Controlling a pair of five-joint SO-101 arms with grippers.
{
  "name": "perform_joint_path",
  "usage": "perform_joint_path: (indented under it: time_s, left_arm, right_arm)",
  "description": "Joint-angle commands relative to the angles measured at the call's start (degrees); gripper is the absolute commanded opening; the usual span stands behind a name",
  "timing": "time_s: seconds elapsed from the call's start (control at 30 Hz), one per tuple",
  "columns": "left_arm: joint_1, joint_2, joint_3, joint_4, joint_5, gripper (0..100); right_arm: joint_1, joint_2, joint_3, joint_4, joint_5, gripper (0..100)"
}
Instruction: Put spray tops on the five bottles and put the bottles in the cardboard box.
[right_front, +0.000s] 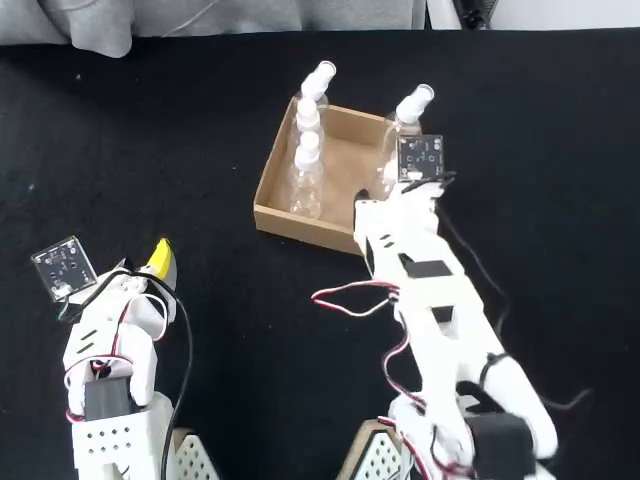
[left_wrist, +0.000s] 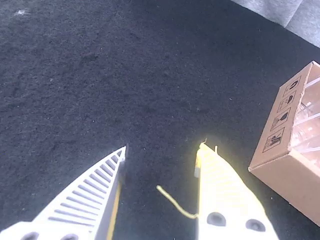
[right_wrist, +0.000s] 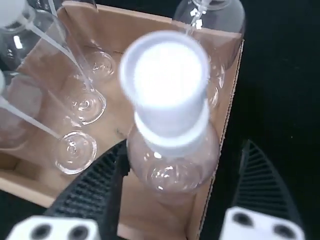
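Bright, even light, soft shadows; glare whitens the nearest spray top (right_wrist: 167, 75).

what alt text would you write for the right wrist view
A clear bottle with a white spray top stands in the cardboard box, between the open jaws of the right gripper. More clear bottles stand beside it in the box, which sits on a black table.
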Motion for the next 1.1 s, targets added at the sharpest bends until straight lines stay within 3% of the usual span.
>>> perform_joint_path:
  time_s: [0.0, 1.07]
  left_arm:
    - [0.0, -0.3, 1.5, 0.1, -0.1, 21]
    - [0.0, -0.3, 1.5, 0.1, -0.1, 21]
  right_arm:
    - [0.4, -5.1, 0.4, 1.4, 0.1, 29.5]
    - [0.4, -19.7, -0.2, 29.6, 0.0, 29.0]
